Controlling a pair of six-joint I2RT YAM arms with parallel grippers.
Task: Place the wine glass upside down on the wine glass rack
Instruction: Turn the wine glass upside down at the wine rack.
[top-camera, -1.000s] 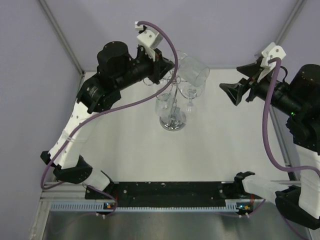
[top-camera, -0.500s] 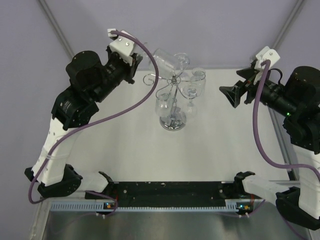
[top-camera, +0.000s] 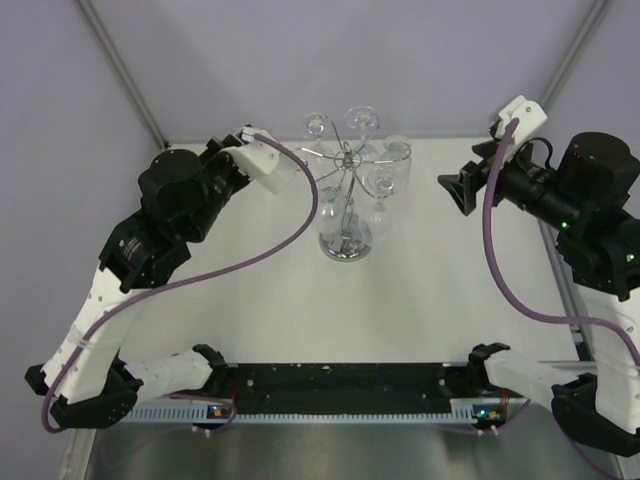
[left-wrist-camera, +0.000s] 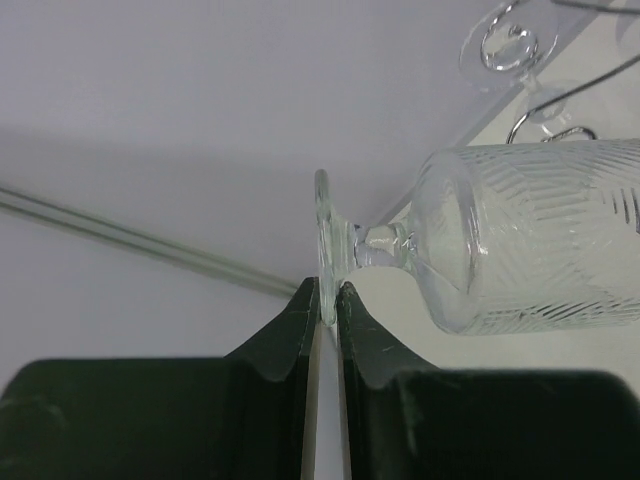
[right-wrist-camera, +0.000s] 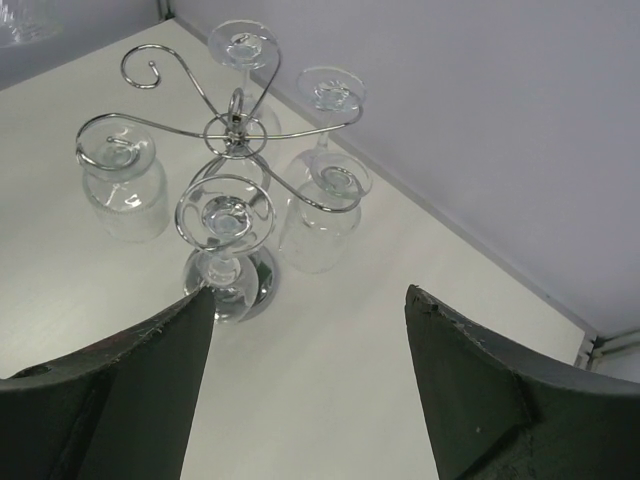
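My left gripper (left-wrist-camera: 328, 300) is clamped on the foot rim of the wine glass (left-wrist-camera: 530, 240), which is upside down in the air just left of the wine glass rack (top-camera: 345, 165) and is not yet hung. Other glasses (right-wrist-camera: 120, 180) already hang there, and one scroll arm (right-wrist-camera: 140, 70) looks free. My right gripper (right-wrist-camera: 305, 310) hovers empty with its fingers apart to the rack's right, over bare table (top-camera: 450, 290), with the back wall (top-camera: 400, 60) close behind the rack.
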